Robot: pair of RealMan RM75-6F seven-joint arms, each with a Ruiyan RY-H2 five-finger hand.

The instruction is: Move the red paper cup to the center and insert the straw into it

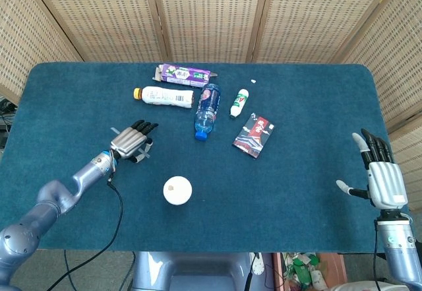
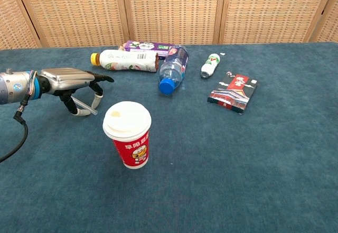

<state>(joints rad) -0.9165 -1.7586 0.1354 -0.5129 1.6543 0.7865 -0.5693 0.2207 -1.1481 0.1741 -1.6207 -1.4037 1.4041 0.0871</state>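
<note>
Left hand [image 2: 71, 81] is palm-down over the straw [image 2: 84, 105], fingers curled around it just above the table [image 1: 310, 172]; looks like a pinch, contact likely but can't confirm a lift. Red paper cup [image 2: 128, 134] stands upright with its lid on, roughly mid-table, just right of that hand, so cup placement looks done. Right hand [image 1: 381, 172] is parked at the right edge, fingers spread and empty, out of the way.
</note>
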